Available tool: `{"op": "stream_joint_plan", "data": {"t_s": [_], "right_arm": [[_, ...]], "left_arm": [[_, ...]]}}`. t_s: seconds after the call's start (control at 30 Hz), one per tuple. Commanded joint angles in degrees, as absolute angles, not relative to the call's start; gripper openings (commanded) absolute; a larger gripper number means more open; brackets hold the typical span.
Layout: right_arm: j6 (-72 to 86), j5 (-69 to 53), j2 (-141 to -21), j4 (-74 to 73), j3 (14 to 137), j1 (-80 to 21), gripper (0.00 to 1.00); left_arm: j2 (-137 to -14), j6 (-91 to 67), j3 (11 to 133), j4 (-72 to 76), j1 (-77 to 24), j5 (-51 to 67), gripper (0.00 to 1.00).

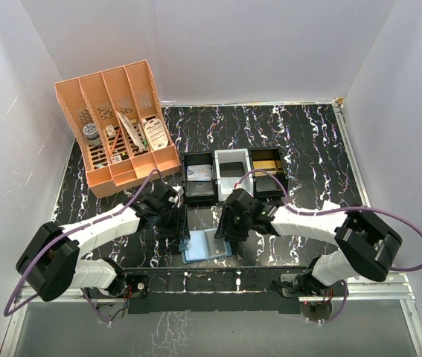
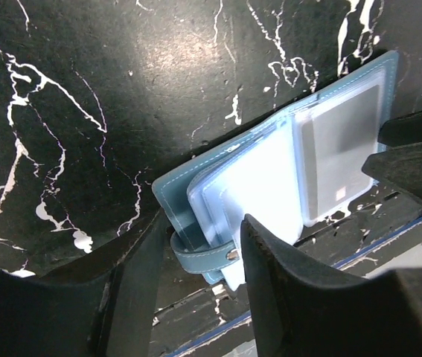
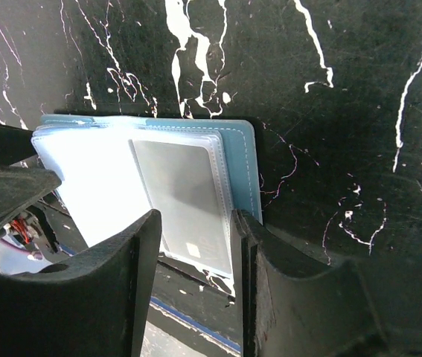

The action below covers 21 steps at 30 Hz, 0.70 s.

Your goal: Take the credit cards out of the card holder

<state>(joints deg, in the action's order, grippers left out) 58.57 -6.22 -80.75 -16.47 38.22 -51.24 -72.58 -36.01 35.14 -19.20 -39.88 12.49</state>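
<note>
My two arms stoop over the open card holder (image 1: pixel 205 245): left gripper (image 2: pixel 199 227) parted astride its strap (image 2: pixel 199 257), right gripper (image 3: pixel 196 217) parted above a sleeved credit card (image 3: pixel 177 186).

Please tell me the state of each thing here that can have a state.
card holder: open, lying flat.
grey card: inside a clear pocket.
strap: unfastened.
left tool: jaws apart, over the strap.
right tool: jaws apart, over the grey card.
</note>
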Motion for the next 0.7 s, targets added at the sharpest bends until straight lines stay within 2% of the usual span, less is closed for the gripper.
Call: {"op": "stream_joint_plan", "data": {"t_s": [0.0, 0.27, 0.47, 0.67], "right_arm": [[57.7, -7.6, -81.9, -13.3, 39.2, -51.2, 0.39], [57.0, -8.9, -83.1, -12.7, 39.9, -51.2, 0.29], [55.4, -9.8, -82.3, -13.2, 41.7, -51.2, 0.23], [54.7, -9.8, -82.3, -14.8, 43.1, -51.2, 0.12]], "left_arm": [[-73.6, -36.1, 34.0, -17.8, -40.2, 13.5, 0.42], [-75.5, -35.9, 33.2, -16.5, -40.4, 14.6, 0.28], [-75.2, -36.9, 32.9, -15.7, -40.7, 14.7, 0.25], [-75.4, -37.4, 33.4, -15.8, -40.9, 14.2, 0.24]]}}
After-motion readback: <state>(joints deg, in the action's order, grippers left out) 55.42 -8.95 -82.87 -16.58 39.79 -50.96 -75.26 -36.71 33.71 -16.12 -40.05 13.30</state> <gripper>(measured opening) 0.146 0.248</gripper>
